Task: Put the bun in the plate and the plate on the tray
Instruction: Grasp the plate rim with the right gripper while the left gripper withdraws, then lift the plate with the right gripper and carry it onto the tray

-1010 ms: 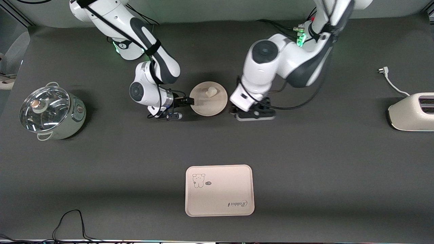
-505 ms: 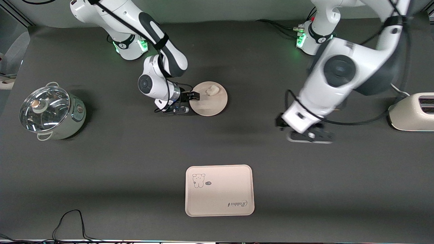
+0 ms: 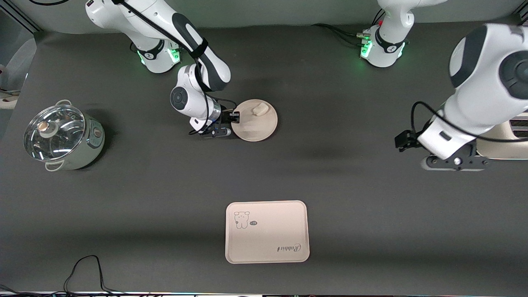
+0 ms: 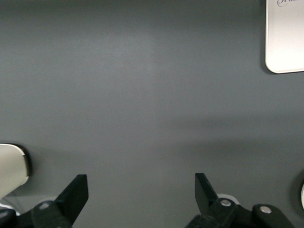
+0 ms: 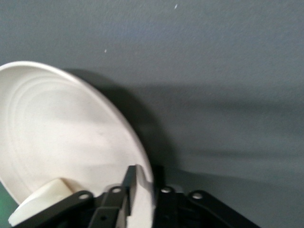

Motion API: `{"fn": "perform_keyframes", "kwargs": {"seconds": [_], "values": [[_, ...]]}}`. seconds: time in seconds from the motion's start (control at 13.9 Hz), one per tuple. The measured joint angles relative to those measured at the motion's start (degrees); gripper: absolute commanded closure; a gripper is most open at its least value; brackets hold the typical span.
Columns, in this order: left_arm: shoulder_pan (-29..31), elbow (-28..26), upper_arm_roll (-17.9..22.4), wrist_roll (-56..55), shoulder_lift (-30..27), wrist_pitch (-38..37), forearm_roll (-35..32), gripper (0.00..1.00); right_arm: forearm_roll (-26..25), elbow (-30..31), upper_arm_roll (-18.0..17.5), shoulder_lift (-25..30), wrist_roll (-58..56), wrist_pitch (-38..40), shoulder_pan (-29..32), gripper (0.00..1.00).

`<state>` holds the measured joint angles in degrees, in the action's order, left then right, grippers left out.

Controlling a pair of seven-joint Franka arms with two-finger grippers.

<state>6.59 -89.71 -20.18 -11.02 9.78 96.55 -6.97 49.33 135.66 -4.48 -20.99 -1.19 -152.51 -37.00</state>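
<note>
The round cream plate (image 3: 253, 126) lies on the dark table near the right arm's base. The small off-white bun (image 3: 260, 109) lies in it, toward the rim farthest from the front camera. My right gripper (image 3: 236, 118) is shut on the plate's rim at the side toward the right arm's end. The right wrist view shows the rim of the plate (image 5: 71, 128) between the jaws of my right gripper (image 5: 145, 173), and the bun (image 5: 40, 204). The tray (image 3: 267, 232) lies empty, nearer the front camera. My left gripper (image 3: 453, 165) is open and empty (image 4: 140, 190) over bare table beside the toaster.
A white toaster (image 3: 501, 142) stands at the left arm's end, partly hidden by the left arm. A green pot with a glass lid (image 3: 62, 136) stands at the right arm's end. A black cable (image 3: 86, 268) loops at the front edge. The tray's corner (image 4: 285, 38) shows in the left wrist view.
The left arm has swung away from the plate to the toaster's end. The bun has tipped over and lies flat in the plate. The right gripper has closed in on the rim.
</note>
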Motion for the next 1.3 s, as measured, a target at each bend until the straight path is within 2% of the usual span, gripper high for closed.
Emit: {"fn": "perform_keyframes", "kwargs": {"seconds": [0.36,0.51,0.72,0.79,1.01,1.15,1.3], "values": [[4.48,2.96,0.0,8.21,-0.78,-6.12,0.84,0.0,0.1,-0.2,1.34,1.24,-0.02,-0.71,0.0,1.0],[8.55,3.42,0.06,14.02,-0.93,-8.95,3.96,0.0,0.1,-1.14,3.29,2.24,-0.02,0.03,-0.01,1.0],[12.16,3.42,1.01,17.9,-1.57,-9.52,6.32,0.0,-0.24,-5.36,7.77,3.57,-0.05,6.72,0.01,1.0],[10.69,3.41,2.48,17.95,-1.98,-9.52,6.33,0.0,-1.09,-7.44,9.12,3.65,-0.06,8.46,0.01,1.0],[0.34,3.37,12.31,17.91,-3.52,-9.8,6.33,0.0,-3.45,-15.53,13.83,2.73,-0.05,16.06,0.03,1.0],[-1.76,3.36,14.38,17.9,-4.19,-10.03,6.33,0.0,-4.38,-23.43,16.92,-0.23,0.38,21.49,0.06,1.0],[-1.85,3.34,14.83,17.9,-4.54,-10.04,6.33,0.0,-6.92,-33.35,18.68,-5.85,4.82,24.13,0.13,1.0]]}}
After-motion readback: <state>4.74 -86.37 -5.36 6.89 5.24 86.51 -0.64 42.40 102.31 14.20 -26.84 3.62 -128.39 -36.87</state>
